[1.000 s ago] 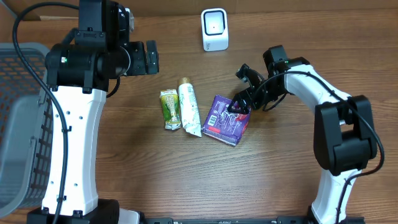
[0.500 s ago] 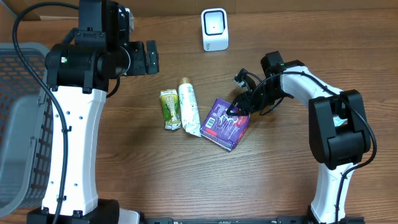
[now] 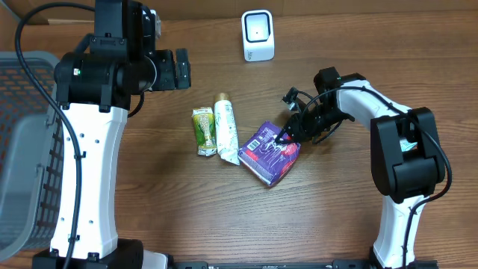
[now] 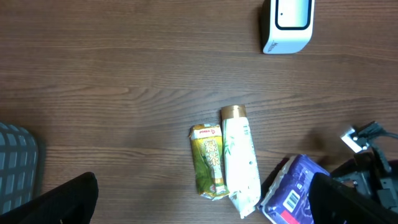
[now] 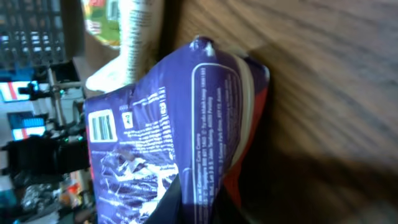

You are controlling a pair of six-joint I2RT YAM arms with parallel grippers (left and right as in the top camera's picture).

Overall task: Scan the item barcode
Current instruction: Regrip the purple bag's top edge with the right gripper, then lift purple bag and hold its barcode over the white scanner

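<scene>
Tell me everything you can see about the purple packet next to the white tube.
The purple packet is a soft, glossy pouch with white print, a white barcode panel and a red edge. It lies askew on the wooden table, printed back facing up, right of the white tube. Its left corner is at the tube's lower end, but contact there is unclear. The right gripper is shut on its upper right edge.

Brown wood-grain table (image 3: 314, 224)
</scene>
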